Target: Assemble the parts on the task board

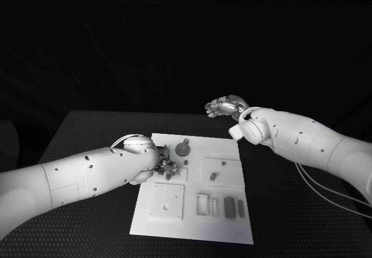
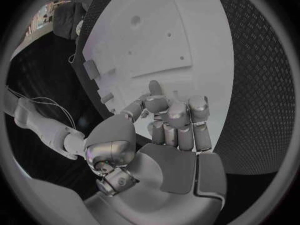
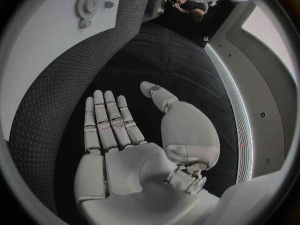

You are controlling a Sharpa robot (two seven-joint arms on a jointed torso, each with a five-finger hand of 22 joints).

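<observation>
The white task board [image 1: 194, 188] lies in the middle of the black table. My left hand [image 1: 166, 166] rests low over the board's left side, beside a raised square plate [image 1: 169, 200]. In the left wrist view its fingers [image 2: 178, 116] are curled in over the board [image 2: 144, 40], the thumb is bent across to meet their tips, and a small grey peg sticks out from them. A grey gear [image 1: 184, 148] lies just beyond that hand. My right hand [image 1: 224, 106] hangs in the air past the board's far right corner, its fingers [image 3: 109, 117] straight and holding nothing. The gear [image 3: 85, 5] lies far from it.
A small dark peg [image 1: 213, 176] stands in a square recess right of my left hand. Several narrow slots and dark bars [image 1: 229, 207] sit at the board's near right. A thin cable [image 1: 326, 196] trails over the bare table under the right arm.
</observation>
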